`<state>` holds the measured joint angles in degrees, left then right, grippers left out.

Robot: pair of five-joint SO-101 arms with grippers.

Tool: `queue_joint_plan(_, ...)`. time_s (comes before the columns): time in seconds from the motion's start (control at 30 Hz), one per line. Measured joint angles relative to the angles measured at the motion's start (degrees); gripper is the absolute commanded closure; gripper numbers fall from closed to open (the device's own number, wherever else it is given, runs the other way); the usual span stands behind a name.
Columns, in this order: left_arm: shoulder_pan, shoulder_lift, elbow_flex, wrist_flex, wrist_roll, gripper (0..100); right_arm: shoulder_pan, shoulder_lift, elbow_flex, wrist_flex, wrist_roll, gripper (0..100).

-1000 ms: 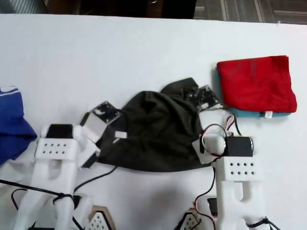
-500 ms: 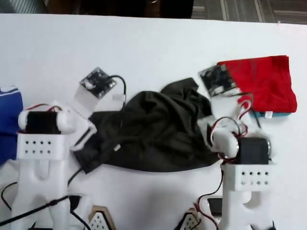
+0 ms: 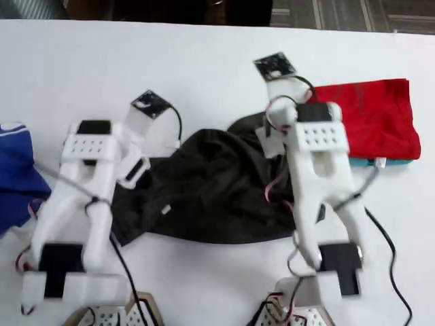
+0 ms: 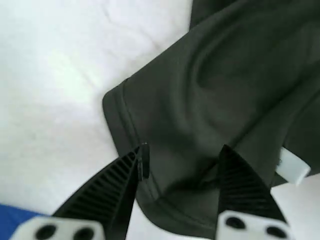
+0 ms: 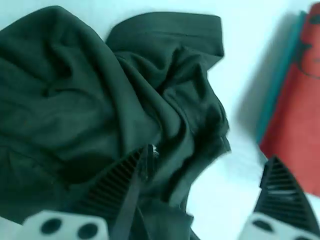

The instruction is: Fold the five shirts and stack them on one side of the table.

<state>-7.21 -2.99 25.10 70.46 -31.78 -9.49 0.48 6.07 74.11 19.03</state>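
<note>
Shirts are seen on the white counter (image 3: 102,61) in the high view. A dark olive shirt (image 3: 217,193) is crumpled at the middle, a folded red shirt (image 3: 374,119) is laid on a folded teal shirt (image 3: 359,161) at the right side, and a blue shirt (image 3: 17,173) is cut off at the left edge. Of the teal shirt, a thin strip is shown below the red one.

The dark olive shirt is flanked by both arms. The left arm (image 3: 81,190) is placed over its left border. The right arm (image 3: 316,156) is placed over its right border, and part of the red shirt is covered by it.

In the left wrist view the left gripper (image 4: 182,157) is held spread, with nothing pinched, above a corner of the dark olive shirt. A stitched hem (image 4: 122,125) and a white label (image 4: 292,167) are made out there in close detail, and a sliver of blue cloth is caught beside one finger. Whether the fingertips touch the cloth cannot be told.

In the right wrist view the right gripper (image 5: 210,157) is spread wide and pinches nothing. One finger is held over the bunched folds of the dark olive shirt and the other over bare counter beside the stack. A hemmed flap (image 5: 170,27) is seen at the shirt's far side. The teal border facing the dark olive shirt, hidden from above by the right arm, is shown here as a strip along the red shirt.
</note>
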Motion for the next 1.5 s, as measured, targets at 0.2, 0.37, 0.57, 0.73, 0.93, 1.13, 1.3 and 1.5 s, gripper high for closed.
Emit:
queue_joint_plan(0.2,0.0,11.78,-5.71,0.0,0.18,77,-2.37,14.07,-9.14,-0.09,0.0,65.4)
queue_joint_plan(0.37,0.0,17.76,-8.62,0.0,0.18,77,-2.37,24.7,-13.45,-0.18,0.09,66.4)
queue_joint_plan(0.57,0.26,19.25,-9.32,0.09,0.18,98,-2.37,31.56,-15.56,0.53,0.09,99.2)
queue_joint_plan(0.73,0.26,19.34,-9.58,0.09,0.18,97,-2.2,32.0,-16.79,0.7,0.0,97.3)
queue_joint_plan(0.93,-0.09,19.6,-13.54,0.09,0.18,97,-2.2,32.09,-17.67,1.05,0.0,97.8)
queue_joint_plan(1.13,-4.04,19.6,-23.47,4.57,0.09,97,-2.29,28.57,-22.59,1.14,0.0,97.8)
queue_joint_plan(1.3,-6.51,19.69,-36.4,12.75,0.09,97,-2.64,23.38,-29.8,1.14,0.09,97.8)
queue_joint_plan(1.5,-6.68,19.69,-44.66,21.63,0.09,97,-2.64,24.53,-38.33,-0.62,0.09,97.1)
